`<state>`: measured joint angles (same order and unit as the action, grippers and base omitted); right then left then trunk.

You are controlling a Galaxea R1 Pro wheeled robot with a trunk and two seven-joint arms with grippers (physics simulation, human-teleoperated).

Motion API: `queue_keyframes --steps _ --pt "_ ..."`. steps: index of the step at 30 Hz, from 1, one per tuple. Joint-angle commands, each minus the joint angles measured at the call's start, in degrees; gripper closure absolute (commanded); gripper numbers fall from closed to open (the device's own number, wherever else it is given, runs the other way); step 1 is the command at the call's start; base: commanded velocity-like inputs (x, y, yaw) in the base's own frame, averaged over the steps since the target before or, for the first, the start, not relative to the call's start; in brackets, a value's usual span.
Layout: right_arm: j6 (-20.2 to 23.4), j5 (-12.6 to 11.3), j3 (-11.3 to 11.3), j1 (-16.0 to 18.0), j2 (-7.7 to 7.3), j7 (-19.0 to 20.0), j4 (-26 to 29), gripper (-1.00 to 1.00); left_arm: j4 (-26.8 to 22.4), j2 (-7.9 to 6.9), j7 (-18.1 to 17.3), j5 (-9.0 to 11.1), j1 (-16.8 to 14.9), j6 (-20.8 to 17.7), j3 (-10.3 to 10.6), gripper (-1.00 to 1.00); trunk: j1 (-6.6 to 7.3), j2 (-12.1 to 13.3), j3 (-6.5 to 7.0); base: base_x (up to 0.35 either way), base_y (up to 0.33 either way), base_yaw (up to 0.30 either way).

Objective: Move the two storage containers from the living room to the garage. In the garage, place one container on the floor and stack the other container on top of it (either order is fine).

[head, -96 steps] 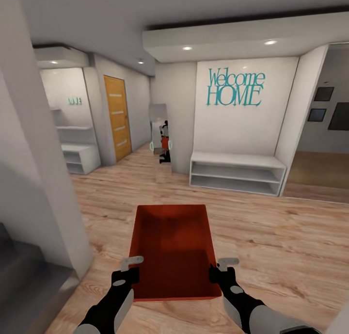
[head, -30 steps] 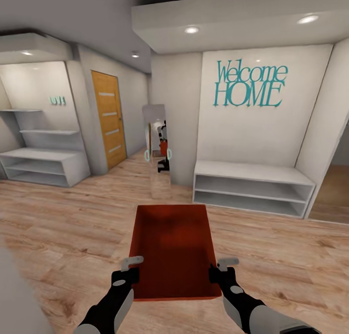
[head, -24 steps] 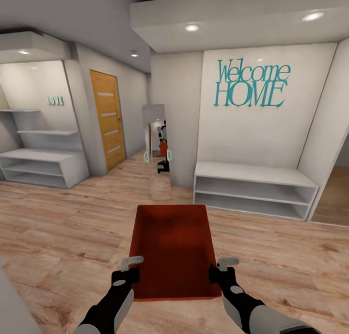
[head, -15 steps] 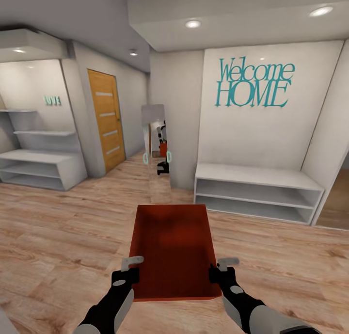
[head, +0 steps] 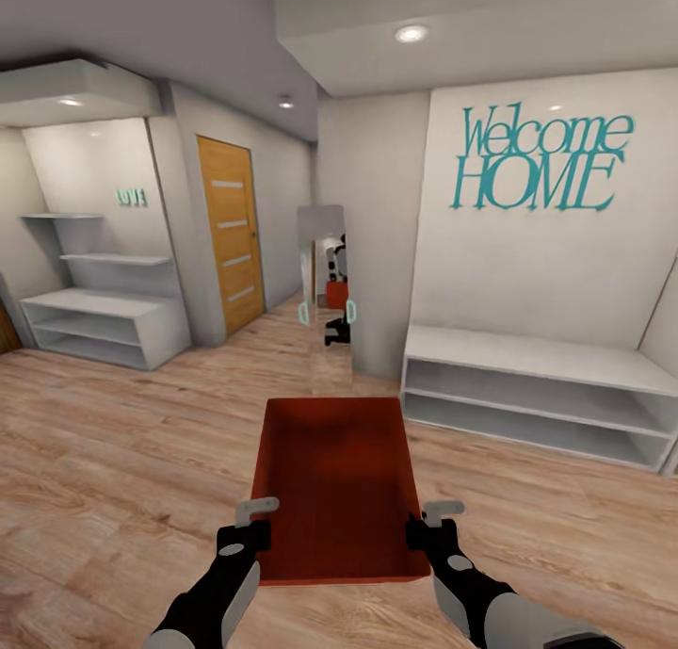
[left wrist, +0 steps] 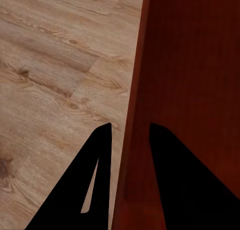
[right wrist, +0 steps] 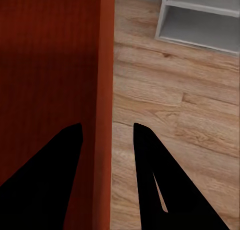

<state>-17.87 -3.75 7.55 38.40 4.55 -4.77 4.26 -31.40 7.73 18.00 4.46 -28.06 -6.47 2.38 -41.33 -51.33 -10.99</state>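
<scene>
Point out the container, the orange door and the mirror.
storage container (head: pixel 331 479), head view, inner bottom.
orange door (head: pixel 232 235), head view, middle panel.
mirror (head: pixel 328 291), head view, glass face.

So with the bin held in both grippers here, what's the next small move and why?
Probably keep rolling toward the orange door ahead on the left. The storage container sits clamped by the left gripper and right gripper over the wood plank floor, not yet on concrete.

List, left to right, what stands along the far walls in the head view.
White stepped shelf unit → orange door → tall mirror → low white bench shelf under the teal Welcome HOME lettering.
</scene>
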Motion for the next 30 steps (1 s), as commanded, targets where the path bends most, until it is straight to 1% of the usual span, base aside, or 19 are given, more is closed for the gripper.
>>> queue_keyframes --steps 1,17,30 --pt "0.02 0.32 -0.08 0.01 -0.07 -0.07 -0.11 1.0 -1.82 -0.19 0.37 0.11 -0.06 -0.3 -1.15 1.0 -0.04 -0.06 -0.08 0.322 0.0 0.108" --pt "0.02 0.32 -0.08 0.01 -0.07 -0.07 -0.13 1.0 -1.82 -0.18 0.37 0.11 -0.06 -0.3 -1.15 1.0 -0.04 -0.06 -0.05 0.322 0.0 0.024" --pt "0.02 0.32 -0.08 0.01 -0.07 -0.07 -0.12 1.0 -1.82 -0.17 0.37 0.11 -0.06 -0.3 -1.15 1.0 -0.04 -0.06 -0.05 0.322 0.0 0.251"
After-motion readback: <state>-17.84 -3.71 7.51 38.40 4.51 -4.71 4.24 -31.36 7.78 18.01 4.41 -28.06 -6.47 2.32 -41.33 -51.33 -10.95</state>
